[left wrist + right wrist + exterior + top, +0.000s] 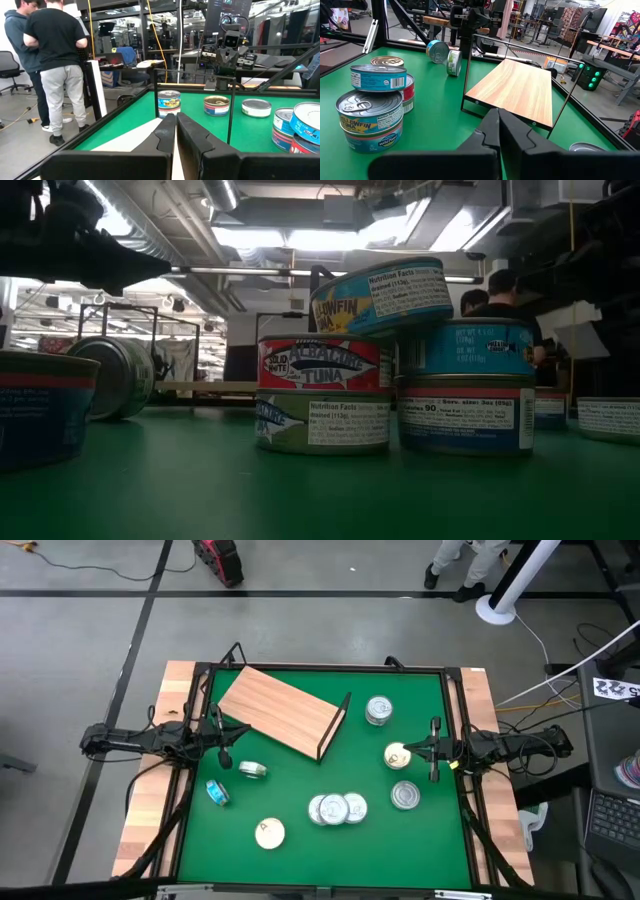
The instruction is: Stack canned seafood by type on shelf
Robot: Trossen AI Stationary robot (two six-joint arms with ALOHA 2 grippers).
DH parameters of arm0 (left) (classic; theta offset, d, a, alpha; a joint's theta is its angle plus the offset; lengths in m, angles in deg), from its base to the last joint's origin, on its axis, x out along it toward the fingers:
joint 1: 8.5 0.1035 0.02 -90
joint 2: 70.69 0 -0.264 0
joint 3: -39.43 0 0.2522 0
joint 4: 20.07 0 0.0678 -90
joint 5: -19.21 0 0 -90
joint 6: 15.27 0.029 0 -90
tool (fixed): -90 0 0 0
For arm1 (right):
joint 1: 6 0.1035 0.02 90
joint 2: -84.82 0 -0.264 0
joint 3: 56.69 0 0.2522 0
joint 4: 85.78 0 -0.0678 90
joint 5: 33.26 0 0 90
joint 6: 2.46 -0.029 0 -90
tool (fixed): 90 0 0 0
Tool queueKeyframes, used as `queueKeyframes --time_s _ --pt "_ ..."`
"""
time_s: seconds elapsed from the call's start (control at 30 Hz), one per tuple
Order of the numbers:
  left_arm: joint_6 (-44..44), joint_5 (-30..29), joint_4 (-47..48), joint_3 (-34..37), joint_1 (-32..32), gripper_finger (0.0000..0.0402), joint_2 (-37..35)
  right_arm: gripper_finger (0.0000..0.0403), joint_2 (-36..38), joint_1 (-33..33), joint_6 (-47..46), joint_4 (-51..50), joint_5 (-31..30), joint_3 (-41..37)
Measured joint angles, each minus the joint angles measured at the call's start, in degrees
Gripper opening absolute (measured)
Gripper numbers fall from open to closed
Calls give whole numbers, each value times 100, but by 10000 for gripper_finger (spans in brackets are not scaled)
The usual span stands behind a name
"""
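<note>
Cans sit scattered on the green tabletop, most clustered between both arms. Left gripper, fingers together, hovers beside the wooden shelf; right gripper, fingers together, hovers well above the height of the cans.

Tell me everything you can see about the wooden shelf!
The shelf is a flat, light-brown board with a wood-grain look, lying skewed on the green mat in the table's far-left part. Thin black wire framing runs along its edges and stands up as an open rectangle at one end. No cans sit on it, and neither gripper touches it.
</note>
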State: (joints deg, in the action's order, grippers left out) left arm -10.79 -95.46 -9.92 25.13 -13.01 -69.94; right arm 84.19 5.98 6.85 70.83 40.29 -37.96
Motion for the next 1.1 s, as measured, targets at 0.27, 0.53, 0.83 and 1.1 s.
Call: queueKeyframes --time_s 0.27,0.53,0.83,1.1 --pt "-13 -2 1 -1 0 13 -1 7 0 -1 1 2 0 0" --pt "-14 -1 0 -1 0 13 -1 7 0 -1 -1 4 57 -2" --pt "-141 0 0 -2 0 13 0 7 1 -1 -1 4 58 0" --pt "-735 -1 -45 0 0 13 0 7 0 -1 -1 4 59 0"
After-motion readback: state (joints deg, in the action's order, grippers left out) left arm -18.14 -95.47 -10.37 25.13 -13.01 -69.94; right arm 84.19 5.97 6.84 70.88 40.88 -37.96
